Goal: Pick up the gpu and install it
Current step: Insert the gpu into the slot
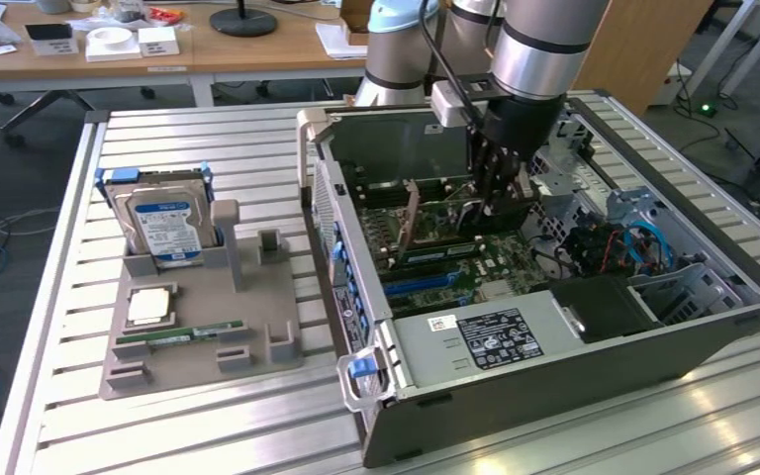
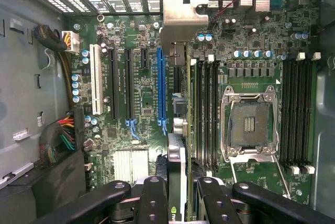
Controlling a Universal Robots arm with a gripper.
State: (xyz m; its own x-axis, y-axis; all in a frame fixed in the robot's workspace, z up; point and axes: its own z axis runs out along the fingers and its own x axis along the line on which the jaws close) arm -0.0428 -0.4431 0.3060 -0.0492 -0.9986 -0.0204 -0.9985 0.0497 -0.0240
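A: Where is the gpu (image 2: 177, 150)?

B: Inside the open case (image 1: 552, 396). It stands on edge over the motherboard (image 2: 141, 130), just beside the long blue slot (image 2: 161, 88) and parallel to it. Its silver bracket (image 2: 183, 17) sits beyond one end of that slot, by the case's vented wall.

A: And the hand (image 1: 493, 203)?

B: It points straight down into the case. Its black fingers (image 2: 153, 200) are closed on the card's two faces, gripping it near the blue slot's other end.

A: Is the card seated?

B: I cannot tell. It shows edge-on, and its lower edge is hidden.

A: Anything else about?

B: Well away from the blue slot, outside the case, a grey tray (image 1: 195, 368) lies on the bench (image 1: 195, 435). It carries an upright hard drive (image 1: 166, 226) and a flat RAM stick (image 1: 182, 336).
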